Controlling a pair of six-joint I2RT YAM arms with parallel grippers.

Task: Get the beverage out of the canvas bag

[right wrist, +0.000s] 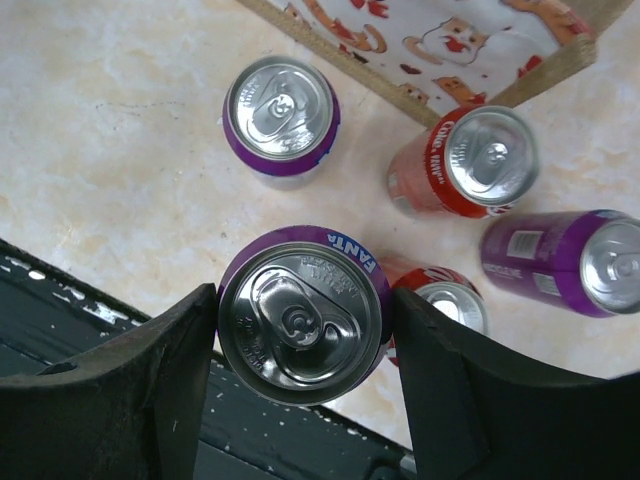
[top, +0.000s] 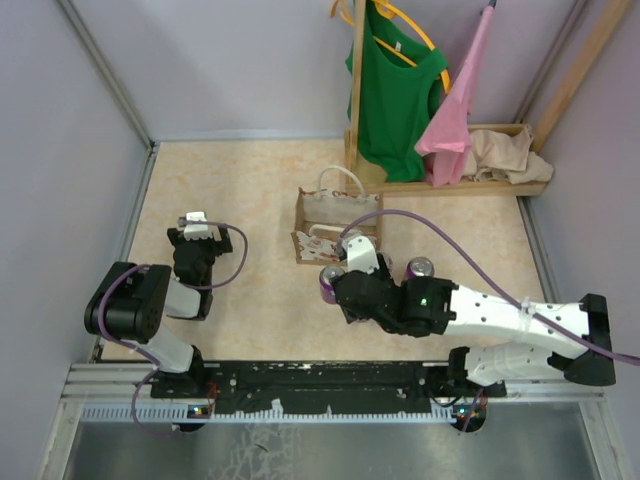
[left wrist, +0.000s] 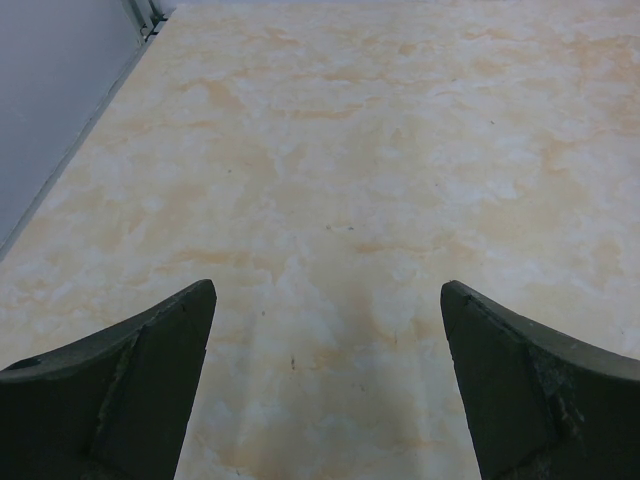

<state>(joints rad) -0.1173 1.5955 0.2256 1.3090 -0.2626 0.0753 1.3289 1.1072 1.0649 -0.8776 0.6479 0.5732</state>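
Observation:
The canvas bag (top: 335, 222), cream with red print and white loop handles, stands mid-table; its printed wall shows at the top of the right wrist view (right wrist: 440, 35). My right gripper (right wrist: 302, 295) is shut on an upright purple Fanta can (right wrist: 300, 320), just in front of the bag (top: 352, 292). Loose on the table near it are a purple can (right wrist: 280, 115), two red cans (right wrist: 470, 160) (right wrist: 450, 300) and a second upright purple can. My left gripper (left wrist: 328, 290) is open and empty over bare table at the left (top: 193, 222).
A wooden rack (top: 450, 185) at the back right holds a green shirt (top: 395, 90) and a pink garment (top: 455, 110), with a plain beige cloth (top: 510, 155) on its base. Grey walls enclose the table. The black base rail (top: 320, 378) runs along the near edge.

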